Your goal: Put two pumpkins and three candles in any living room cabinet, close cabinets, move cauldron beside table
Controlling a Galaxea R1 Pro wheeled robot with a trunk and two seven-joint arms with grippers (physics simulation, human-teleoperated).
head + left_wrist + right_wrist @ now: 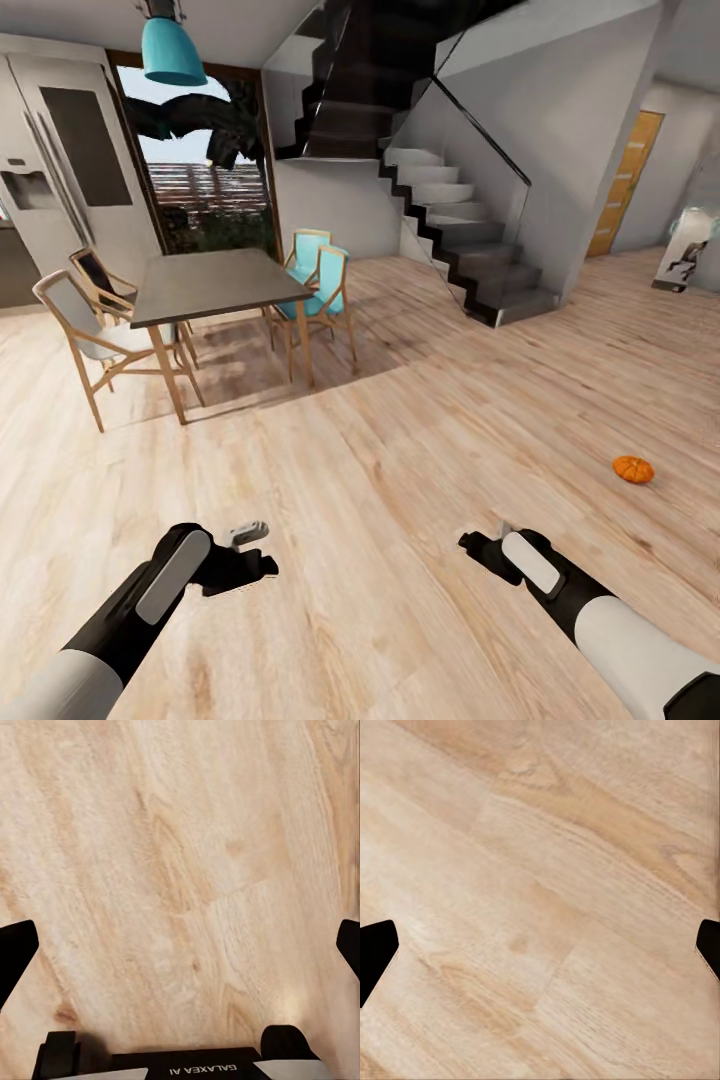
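One small orange pumpkin (633, 469) lies on the wooden floor at the right of the head view, ahead and to the right of my right arm. My left gripper (255, 555) hangs low over the floor at the lower left; in its wrist view its fingertips (16, 952) stand far apart with bare planks between them. My right gripper (478, 550) hangs at the lower right, open too, its fingertips (375, 952) wide apart over bare floor. The cabinet, the cauldron, the coffee table and the candles are out of view.
A dark-topped dining table (215, 285) with wooden chairs (85, 335) and teal chairs (320, 285) stands ahead on the left. A staircase (460, 230) rises at the centre back. A fridge (60, 170) is far left. Open wooden floor (400, 450) lies ahead.
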